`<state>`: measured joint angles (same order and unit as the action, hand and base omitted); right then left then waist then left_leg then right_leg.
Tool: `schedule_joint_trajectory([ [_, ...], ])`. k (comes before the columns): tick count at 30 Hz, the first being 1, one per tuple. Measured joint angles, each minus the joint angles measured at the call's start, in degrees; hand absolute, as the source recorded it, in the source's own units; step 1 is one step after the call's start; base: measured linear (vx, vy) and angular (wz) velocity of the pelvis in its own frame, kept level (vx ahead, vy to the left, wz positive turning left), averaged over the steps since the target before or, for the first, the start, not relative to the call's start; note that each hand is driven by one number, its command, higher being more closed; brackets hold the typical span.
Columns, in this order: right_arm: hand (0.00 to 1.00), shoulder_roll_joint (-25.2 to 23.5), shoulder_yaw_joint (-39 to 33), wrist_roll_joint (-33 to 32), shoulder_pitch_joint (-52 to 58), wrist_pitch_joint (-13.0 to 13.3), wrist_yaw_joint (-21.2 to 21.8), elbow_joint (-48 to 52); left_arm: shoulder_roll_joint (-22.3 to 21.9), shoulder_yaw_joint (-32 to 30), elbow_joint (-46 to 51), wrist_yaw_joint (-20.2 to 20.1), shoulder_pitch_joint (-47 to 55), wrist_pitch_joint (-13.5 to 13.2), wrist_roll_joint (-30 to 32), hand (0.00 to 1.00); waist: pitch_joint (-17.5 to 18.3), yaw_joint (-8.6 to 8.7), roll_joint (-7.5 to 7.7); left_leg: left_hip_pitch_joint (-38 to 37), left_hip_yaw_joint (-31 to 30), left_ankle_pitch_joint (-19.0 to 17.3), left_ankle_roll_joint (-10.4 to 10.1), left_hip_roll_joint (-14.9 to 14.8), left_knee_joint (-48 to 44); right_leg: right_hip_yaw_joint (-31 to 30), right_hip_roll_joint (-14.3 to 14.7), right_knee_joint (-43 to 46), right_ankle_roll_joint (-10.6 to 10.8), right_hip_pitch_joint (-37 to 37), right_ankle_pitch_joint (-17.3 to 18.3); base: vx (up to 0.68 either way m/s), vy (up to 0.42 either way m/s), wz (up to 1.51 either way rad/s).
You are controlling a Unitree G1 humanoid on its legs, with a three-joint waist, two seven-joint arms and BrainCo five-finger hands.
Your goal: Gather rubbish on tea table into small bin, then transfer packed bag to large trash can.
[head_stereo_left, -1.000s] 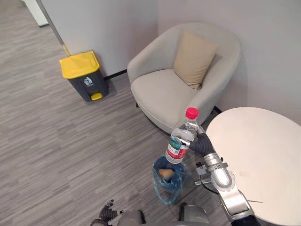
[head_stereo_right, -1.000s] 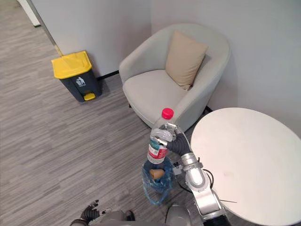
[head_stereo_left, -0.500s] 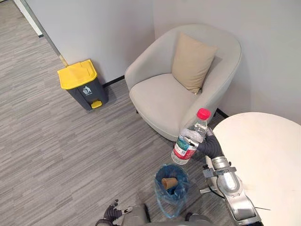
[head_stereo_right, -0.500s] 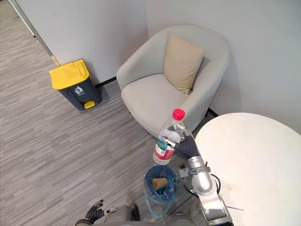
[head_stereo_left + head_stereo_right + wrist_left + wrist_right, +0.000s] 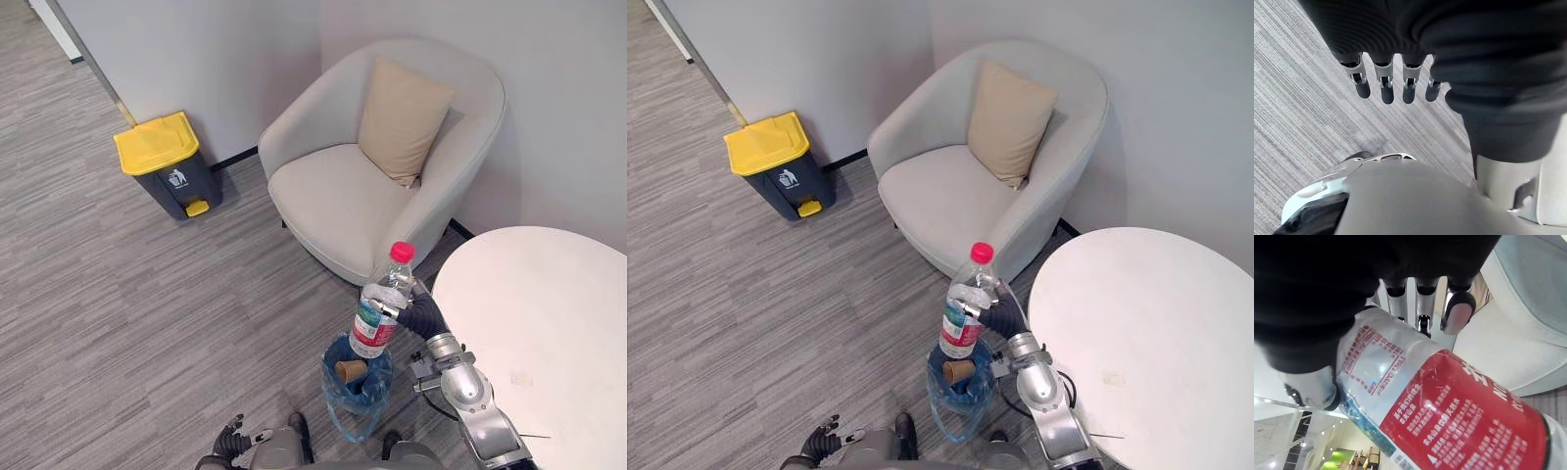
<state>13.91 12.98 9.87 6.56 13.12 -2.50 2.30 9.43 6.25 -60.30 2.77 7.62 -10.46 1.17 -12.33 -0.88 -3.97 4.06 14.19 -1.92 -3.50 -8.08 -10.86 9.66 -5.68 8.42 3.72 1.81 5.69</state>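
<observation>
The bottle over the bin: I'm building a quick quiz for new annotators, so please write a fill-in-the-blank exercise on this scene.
1. The hand gripping the bottle is the robot's ____ one.
2. The bag lining the small bin is ____.
3. A brown paper cup lies ____ the small bin.
4. The large trash can has a ____ lid.
Missing words: right; blue; inside; yellow.
</observation>
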Motion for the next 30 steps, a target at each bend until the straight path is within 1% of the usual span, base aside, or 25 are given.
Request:
schedule_joint_trajectory([
  [1,1.0,0.13,0.39,0.11,-0.56,0.0,-0.05,-0.18,0.06,0.21,0.05,0.0,-0.24,-0.01,0.0,0.0,-0.08,0.01,-0.14,1.07,-0.03,0.0,0.0,-0.14,-0.59,-0.15,-0.04,1.46,-0.12,-1.27,0.47,-0.11,-0.027,-0.03],
  [3,1.0,1.11,1.32,1.22,-3.76,-0.01,-0.37,-1.93,0.42,0.99,0.1,0.05,-2.31,-0.03,-0.08,0.0,-1.56,-0.02,-0.61,5.47,-0.48,-0.24,0.35,-0.74,-4.38,-0.19,-0.43,8.11,-0.4,-6.8,2.48,-0.12,-0.018,0.06],
  [4,1.0,1.22,1.56,1.6,-4.94,-0.01,-0.4,-2.58,0.53,0.98,0.15,0.11,-2.87,-0.04,-0.08,0.0,-2.2,-0.01,-0.58,6.62,-0.65,-0.33,0.48,-0.84,-5.47,-0.25,-0.45,9.85,-0.41,-8.15,3.05,-0.16,-0.022,0.08],
  [5,1.0,1.27,1.65,1.94,-6.74,-0.02,-0.44,-3.57,0.64,0.99,0.23,0.15,-3.85,-0.07,-0.12,0.0,-3.23,-0.03,-0.59,8.42,-0.91,-0.53,0.72,-0.91,-7.09,-0.25,-0.63,12.41,-0.67,-10.31,3.78,-0.2,-0.022,0.12],
  [6,1.0,1.65,1.66,2.02,-9.61,-0.04,-1.11,-4.77,0.89,0.98,0.58,0.34,-5.56,-0.1,-0.34,0.0,-4.74,-0.05,-0.47,11.76,-1.53,-0.7,0.96,-0.97,-9.6,-0.23,-1.18,16.58,-0.88,-14.32,5.08,-0.26,-0.027,0.14],
  [8,1.0,2.1,1.77,2.15,-12.46,-0.05,-1.48,-6.09,1.05,0.97,1.06,0.85,-7.01,-0.1,-0.62,0.0,-6.15,-0.08,-0.49,14.99,-1.67,-0.86,1.0,-1.0,-11.4,-0.25,-1.67,20.11,-1.16,-17.99,6.01,-0.24,-0.033,0.13],
  [9,1.0,2.78,2.18,2.56,-14.62,-0.18,-2.05,-6.68,1.27,0.89,1.78,1.22,-7.91,-0.2,-0.79,0.0,-7.37,-0.12,-0.55,17.28,-1.84,-1.07,0.84,-1.02,-12.08,-0.22,-2.27,22.08,-0.85,-20.62,6.69,-0.24,-0.046,0.12],
  [10,1.0,3.55,2.78,3.09,-16.49,-0.24,-2.64,-7.11,1.54,0.87,2.18,1.27,-8.91,-0.38,-1.1,0.0,-8.6,-0.13,-0.48,19.13,-1.95,-0.96,0.73,-0.97,-12.28,-0.24,-2.57,23.38,-1.22,-22.93,6.92,-0.24,-0.049,0.1],
  [12,1.0,4.07,3.11,3.95,-19.09,-0.34,-3.22,-8.67,1.84,0.87,2.5,1.63,-10.21,-0.6,-1.69,0.0,-9.74,-0.13,-0.53,21.92,-1.97,-0.68,0.33,-0.98,-12.19,-0.22,-2.74,24.18,-1.33,-25.94,6.78,-0.2,-0.037,0.13],
  [14,1.0,4.62,3.36,4.3,-21.3,-0.55,-4.06,-10.71,1.93,0.86,2.52,2.38,-11.42,-0.62,-1.8,0.0,-10.02,-0.16,-0.47,24.85,-2.2,-0.17,0.18,-1.0,-12.37,-0.13,-3.24,25.44,-1.33,-29.33,6.63,-0.14,-0.024,0.09],
  [16,1.0,4.95,3.42,4.98,-24.43,-1.02,-5.3,-13.63,2.04,0.62,2.58,2.77,-12.96,-0.69,-2.81,0.0,-10.63,-0.66,-0.46,28.46,-2.4,-0.04,0.34,-1.5,-15.14,-0.12,-3.33,27.89,-1.63,-33.08,6.18,-0.08,-0.031,-0.08],
  [17,1.0,5.22,3.48,5.69,-25.92,-1.11,-5.8,-14.45,2.05,0.25,2.69,3.01,-13.79,-0.7,-2.85,0.0,-11.01,-1.18,-0.61,30.31,-2.49,-0.04,0.35,-1.96,-16.78,-0.18,-3.17,28.96,-1.59,-34.68,6.15,-0.1,-0.031,-0.15],
  [18,1.0,5.58,3.46,6.48,-27.72,-1.18,-6.69,-15.06,2.14,-0.16,3.28,3.62,-15.14,-0.72,-2.85,0.0,-11.26,-1.35,-0.58,33.28,-2.86,-0.12,0.48,-2.38,-18.63,-0.25,-3.09,30.48,-1.71,-37.44,6.22,-0.08,-0.038,-0.08],
  [19,1.0,5.61,3.5,6.58,-28.53,-1.19,-7.22,-15.05,2.14,-0.63,3.84,3.8,-15.92,-0.72,-2.86,0.0,-11.53,-1.42,-0.63,34.7,-2.88,-0.2,0.59,-2.89,-19.49,-0.21,-3.11,31.13,-1.78,-38.71,6.26,-0.09,-0.045,-0.01],
  [21,1.0,5.96,3.56,7.56,-32.39,-1.25,-7.94,-15.02,1.99,-3.3,6.98,4.03,-18.78,-1.18,-3.39,0.0,-13.02,-1.56,-0.59,40.12,-2.96,-0.91,1.62,-3.94,-23.7,-0.14,-3.17,34.53,-2.25,-43.49,6.52,-0.07,-0.03,0.01],
  [22,1.0,5.91,3.65,7.93,-33.46,-1.26,-8.27,-15.02,1.88,-4.03,7.76,4.15,-19.58,-1.27,-3.43,0.0,-13.44,-1.58,-0.54,41.38,-2.98,-1.09,1.89,-4.07,-24.67,-0.23,-3.29,35.52,-2.37,-44.8,6.67,-0.09,-0.013,-0.01],
  [26,1.0,5.64,3.85,8.78,-40.68,-1.31,-10.15,-14.99,0.05,-8.67,12.26,5.2,-24.99,-1.5,-5.35,0.0,-15.82,-2.14,-0.33,51.25,-3.76,-2.17,3.53,-5.52,-31.48,-0.33,-3.48,41.61,-2.4,-53.85,7.83,-0.09,-0.024,-0.01],
  [28,1.0,5.82,3.8,9.55,-43.87,-1.99,-11.35,-15.05,-0.49,-9.22,14.37,5.83,-27.32,-1.57,-5.65,0.0,-17.15,-3.03,0.06,55.24,-3.82,-2.24,3.62,-6.14,-33.2,-0.56,-3.49,43.5,-2.5,-57.89,7.92,-0.08,-0.027,-0.01],
  [30,1.0,5.74,3.85,10.61,-47.26,-2.51,-12.24,-17.28,-0.87,-10.83,16.76,6.27,-29.27,-1.8,-5.73,0.0,-18.09,-3.32,0.57,59.35,-3.09,-2.22,3.63,-7.25,-34.41,-0.32,-3.73,45.26,-2.79,-62.08,8.06,-0.04,-0.042,0.12],
])
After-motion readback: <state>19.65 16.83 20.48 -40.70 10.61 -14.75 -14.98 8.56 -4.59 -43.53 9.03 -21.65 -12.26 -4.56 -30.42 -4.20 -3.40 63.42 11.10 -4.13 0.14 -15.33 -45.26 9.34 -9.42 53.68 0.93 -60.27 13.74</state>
